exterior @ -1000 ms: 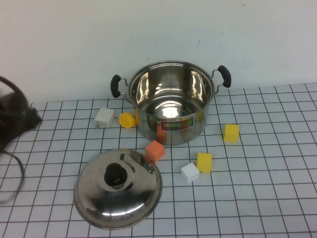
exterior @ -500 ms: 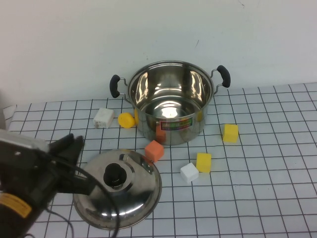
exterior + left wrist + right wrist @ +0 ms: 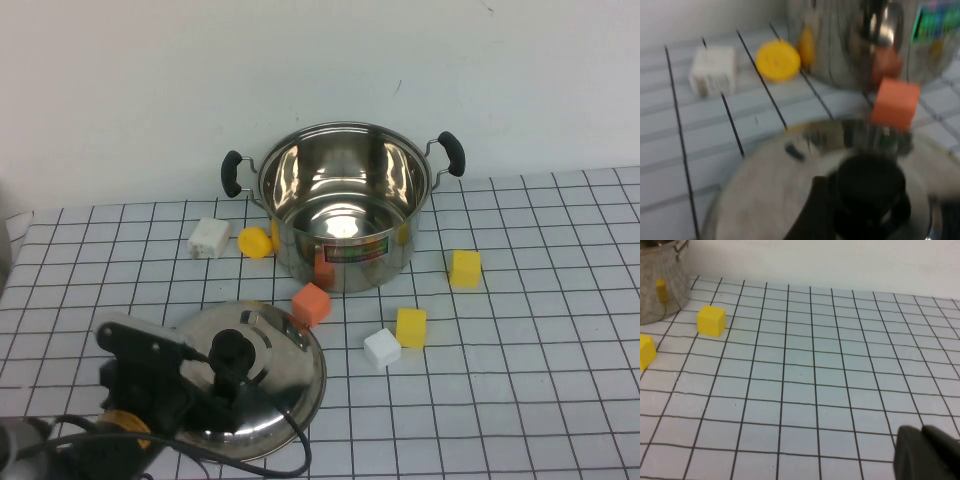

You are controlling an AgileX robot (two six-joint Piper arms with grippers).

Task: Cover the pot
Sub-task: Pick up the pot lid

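The steel pot (image 3: 345, 215) stands open at the back middle of the table, with black side handles and a colourful label; part of its wall shows in the left wrist view (image 3: 850, 45). The domed steel lid (image 3: 285, 385) lies on the table at the front left, its black knob (image 3: 234, 350) up. My left gripper (image 3: 230, 368) is down at the lid, open, with its jaws on either side of the knob (image 3: 870, 192). My right gripper (image 3: 927, 452) is out of the high view, shut and empty, high over the grid mat right of the pot.
An orange cube (image 3: 312, 303) sits between lid and pot. A white cube (image 3: 383, 347) and two yellow cubes (image 3: 412, 326) (image 3: 465, 268) lie to the right. A white block (image 3: 210, 237) and a yellow disc (image 3: 256, 242) lie left of the pot. The wall is close behind.
My left arm has swung in from the left edge and come down over the lid, bringing its gripper to the knob. Pot, lid and blocks have not moved.
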